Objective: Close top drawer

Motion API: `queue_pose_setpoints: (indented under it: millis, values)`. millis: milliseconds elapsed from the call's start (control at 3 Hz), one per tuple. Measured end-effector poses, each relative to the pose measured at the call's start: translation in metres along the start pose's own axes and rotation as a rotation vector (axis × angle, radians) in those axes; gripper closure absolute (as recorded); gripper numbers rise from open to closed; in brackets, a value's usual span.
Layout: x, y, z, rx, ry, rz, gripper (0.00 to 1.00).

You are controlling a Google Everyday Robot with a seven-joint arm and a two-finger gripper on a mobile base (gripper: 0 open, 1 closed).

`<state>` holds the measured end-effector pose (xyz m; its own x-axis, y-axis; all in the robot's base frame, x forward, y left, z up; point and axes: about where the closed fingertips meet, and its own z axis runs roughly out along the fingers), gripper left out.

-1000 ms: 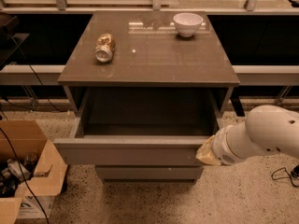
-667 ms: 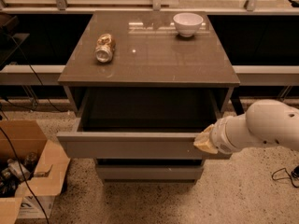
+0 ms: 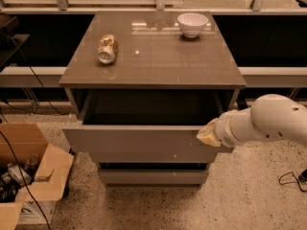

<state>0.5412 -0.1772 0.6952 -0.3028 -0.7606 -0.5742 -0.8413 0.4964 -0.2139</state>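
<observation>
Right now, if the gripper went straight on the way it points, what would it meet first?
The front panel of the top drawer: the gripper sits at its right end as pictured, pointing into it, seemingly in contact, though depth is unclear.

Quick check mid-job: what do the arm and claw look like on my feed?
The arm is smooth, white and rounded, no markings showing. The claw, at the right end of the top drawer front, is a pale yellowish-tan tip.

Looking like a lab or test space: speckled floor [image 3: 249, 200] running underfoot, cables [image 3: 30, 72] trailing loose, cardboard box [image 3: 29, 147] of clutter sitting beside the cabinet [image 3: 153, 61]. Gripper [image 3: 207, 134] is sitting at the right front corner of the top drawer [image 3: 134, 140].
</observation>
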Motion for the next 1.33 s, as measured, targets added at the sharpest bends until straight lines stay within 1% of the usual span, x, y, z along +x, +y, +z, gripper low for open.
queue_pose_setpoints:
  millis: [333,667,1000,1333]
  values:
    - [-0.001,0.0,0.015,0.006,-0.004,-0.008,1.0]
    - [-0.001,-0.001,0.041,0.007,-0.011,-0.021,1.0]
    - [-0.002,-0.004,0.044,0.012,-0.013,-0.024,0.74]
    - [-0.008,-0.018,0.058,0.049,-0.03,-0.042,0.51]
